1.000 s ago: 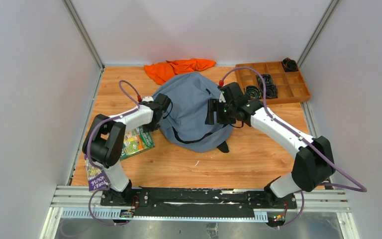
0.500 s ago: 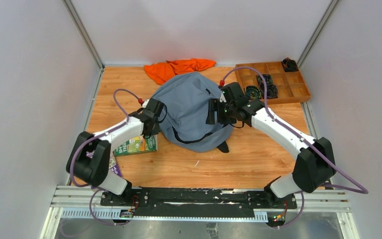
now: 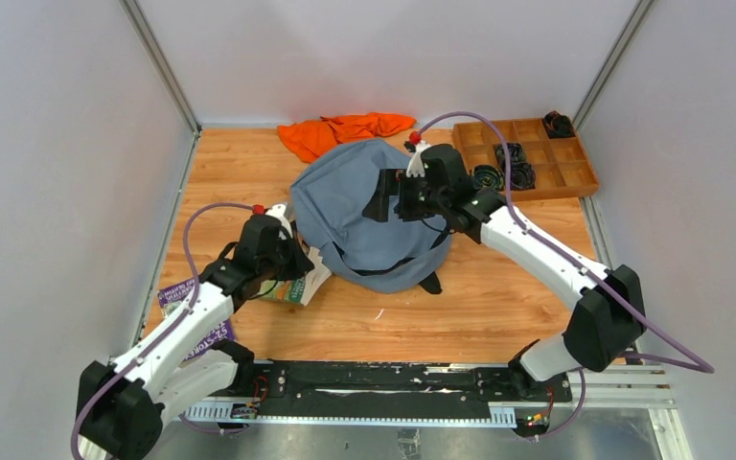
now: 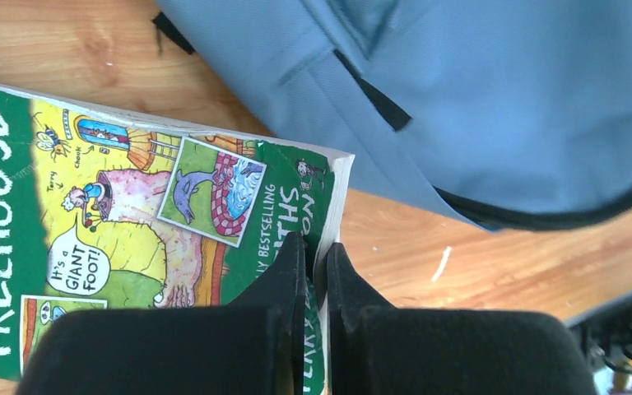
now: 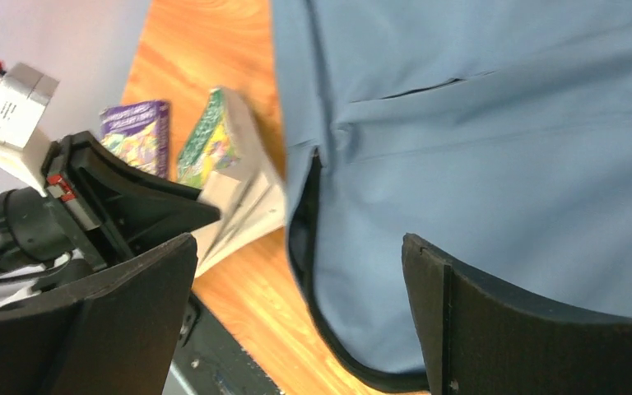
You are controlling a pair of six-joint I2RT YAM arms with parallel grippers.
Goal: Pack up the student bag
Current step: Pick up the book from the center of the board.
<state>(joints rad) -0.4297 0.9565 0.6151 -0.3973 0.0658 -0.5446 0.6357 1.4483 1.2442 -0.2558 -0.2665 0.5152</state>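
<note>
The student bag is a large grey-blue backpack lying in the middle of the wooden table. It also shows in the left wrist view and the right wrist view. My left gripper is shut on the edge of a green Treehouse book, just off the bag's near-left side. The book is tilted, with its white pages showing. My right gripper is open and empty above the bag's top, beside the dark zipper line.
A purple book lies at the near left, by the left arm. An orange cloth lies behind the bag. A wooden compartment tray with black items stands at the far right. Grey walls close in three sides.
My left arm has drawn back from the bag's left edge, closed on the green book and tipped it up. My right gripper has moved left over the bag.
</note>
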